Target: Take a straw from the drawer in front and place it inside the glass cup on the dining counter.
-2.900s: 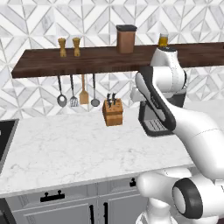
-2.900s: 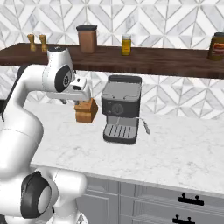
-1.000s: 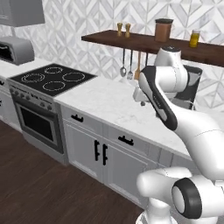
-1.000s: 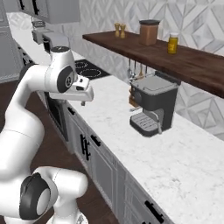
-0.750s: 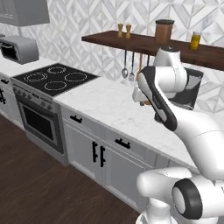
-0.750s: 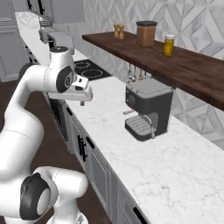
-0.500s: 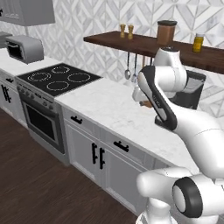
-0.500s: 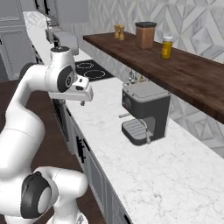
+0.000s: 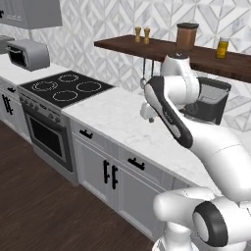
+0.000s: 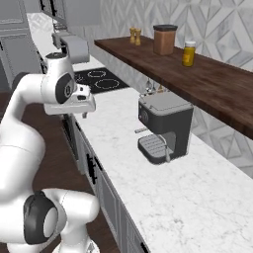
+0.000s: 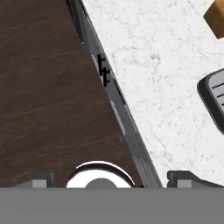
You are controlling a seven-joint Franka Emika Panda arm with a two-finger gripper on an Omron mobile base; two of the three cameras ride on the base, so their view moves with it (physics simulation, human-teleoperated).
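Note:
My gripper point(image 9: 148, 115) hangs over the front part of the marble worktop point(image 9: 117, 115), to the left of the coffee machine point(image 9: 212, 100); it also shows as my gripper point(image 10: 85, 112) from the other side. In the hand view its two fingertips point(image 11: 41, 179) stand wide apart with nothing between them, so it is open. That view looks straight down on the worktop's front edge and the dark wood floor point(image 11: 52, 87). Two shut grey drawer fronts point(image 9: 86, 133) with black bar handles run under the worktop. The straw, the glass cup and the dining counter are out of view.
A black stove point(image 9: 63, 88) and a toaster point(image 9: 27, 54) stand to the left. Cabinet doors point(image 9: 110, 174) with vertical handles sit below the drawers. A dark shelf point(image 10: 197, 74) with jars runs above the coffee machine point(image 10: 163, 126). A knife block corner point(image 11: 216, 15) shows.
The whole picture has shifted, so the camera has moved with the base: the worktop now runs off at a slant and the toaster has come into view. The arm has shifted a little to the left and lower, gripper open.

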